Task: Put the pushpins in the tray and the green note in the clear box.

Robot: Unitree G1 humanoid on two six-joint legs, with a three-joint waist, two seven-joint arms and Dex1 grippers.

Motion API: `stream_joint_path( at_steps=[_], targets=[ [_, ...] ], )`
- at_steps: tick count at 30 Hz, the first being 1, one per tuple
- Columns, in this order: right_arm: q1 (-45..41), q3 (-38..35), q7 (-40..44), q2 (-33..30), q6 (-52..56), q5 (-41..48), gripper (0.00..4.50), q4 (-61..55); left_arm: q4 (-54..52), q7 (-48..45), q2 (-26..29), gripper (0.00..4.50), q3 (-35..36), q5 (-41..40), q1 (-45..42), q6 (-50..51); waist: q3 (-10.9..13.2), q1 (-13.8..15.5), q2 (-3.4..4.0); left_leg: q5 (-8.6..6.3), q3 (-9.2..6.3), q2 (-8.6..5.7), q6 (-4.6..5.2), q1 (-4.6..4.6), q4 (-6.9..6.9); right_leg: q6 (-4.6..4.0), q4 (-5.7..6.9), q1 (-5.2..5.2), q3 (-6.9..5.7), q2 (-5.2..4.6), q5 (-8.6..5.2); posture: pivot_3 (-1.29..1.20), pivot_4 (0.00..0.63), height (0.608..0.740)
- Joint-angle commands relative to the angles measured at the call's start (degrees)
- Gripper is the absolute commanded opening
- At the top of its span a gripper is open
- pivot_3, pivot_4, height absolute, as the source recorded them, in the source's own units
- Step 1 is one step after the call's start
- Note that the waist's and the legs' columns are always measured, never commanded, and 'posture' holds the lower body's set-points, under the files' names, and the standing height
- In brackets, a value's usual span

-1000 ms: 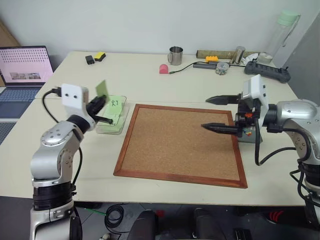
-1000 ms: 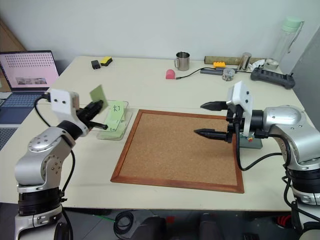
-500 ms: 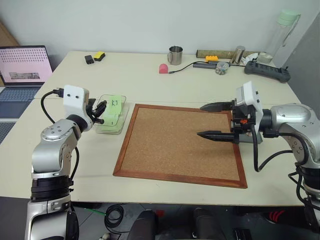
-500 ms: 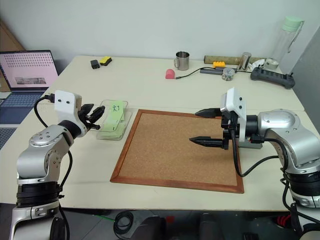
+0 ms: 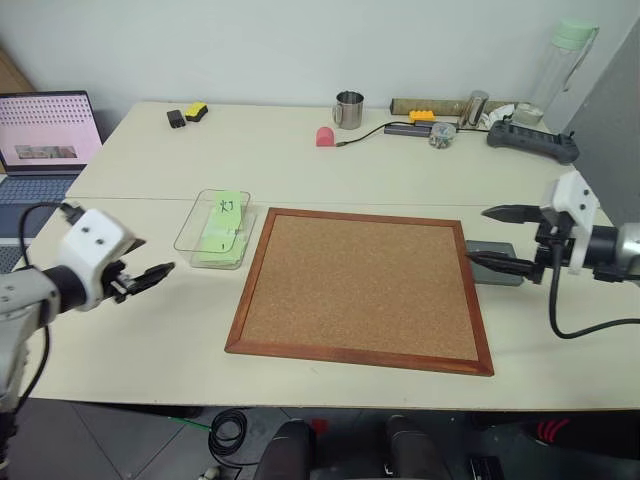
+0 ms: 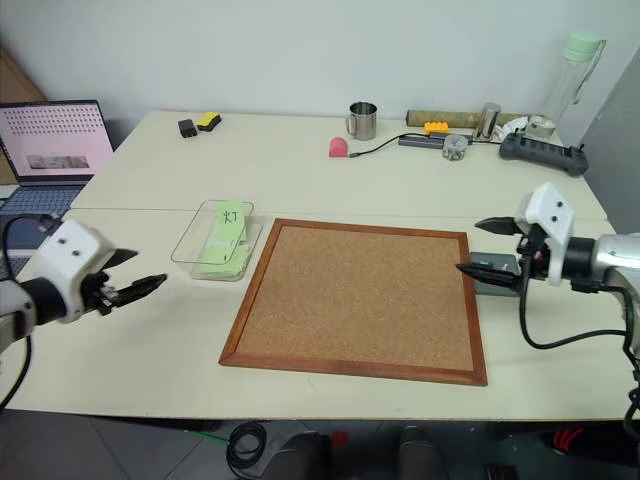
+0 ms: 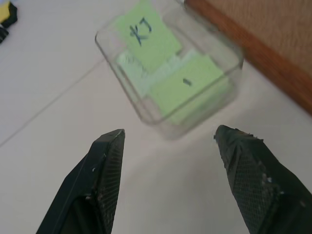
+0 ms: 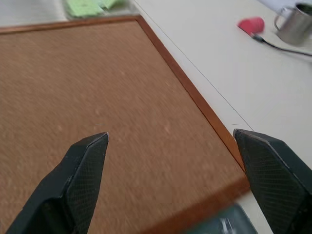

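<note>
We find the light green square paper note inside the shallow clear plastic box; pushpins unverifiable in the small dark grey tray; left gripper and right gripper both spread, empty.

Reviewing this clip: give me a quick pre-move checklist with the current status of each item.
1. Green note lies inside the clear box: ok.
2. Left gripper open and empty, apart from the box: ok.
3. Right gripper open and empty: ok.
4. Cork board free of pins: ok.
5. Pushpins in the tray: cannot tell; the right gripper partly hides it.
</note>
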Motion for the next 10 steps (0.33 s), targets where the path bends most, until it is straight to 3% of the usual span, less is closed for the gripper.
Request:
stream_joint_path(
  at_steps=[1, 5, 10],
  targets=[
    [4.35, -4.47, 4.40, -5.97, -7.29, -3.61, 4.29, 3.25, 5.15, -7.11, 4.06, 3.16, 7.38, 0.55, 4.08, -5.85, 0.02, 0.02, 0.03, 0.00, 0.03, -0.01, 0.01, 0.01, -0.02, 0.00, -0.04, 0.02, 0.01, 0.00, 0.00, 0.00, 0.150, 0.740],
    [9.23, -6.49, 7.49, -10.37, -11.95, -5.98, 4.29, 7.15, 10.04, -10.91, 5.46, 3.16, 10.55, -0.06, 5.56, -8.95, 0.02, 0.05, 0.04, -0.02, 0.10, -0.01, 0.04, 0.00, -0.03, 0.02, -0.21, 0.09, -0.02, -0.01, 0.01, 0.00, 0.150, 0.740],
    [9.22, -6.73, 7.71, -10.70, -13.61, -6.28, 4.29, 9.04, 11.77, -12.83, 4.92, 3.16, 10.36, 0.09, 5.46, -10.98, 0.02, -0.05, 0.04, -0.02, 0.10, 0.05, 0.04, 0.03, -0.02, 0.03, -0.19, 0.10, 0.01, -0.01, 0.04, 0.00, 0.150, 0.740]
  ],
)
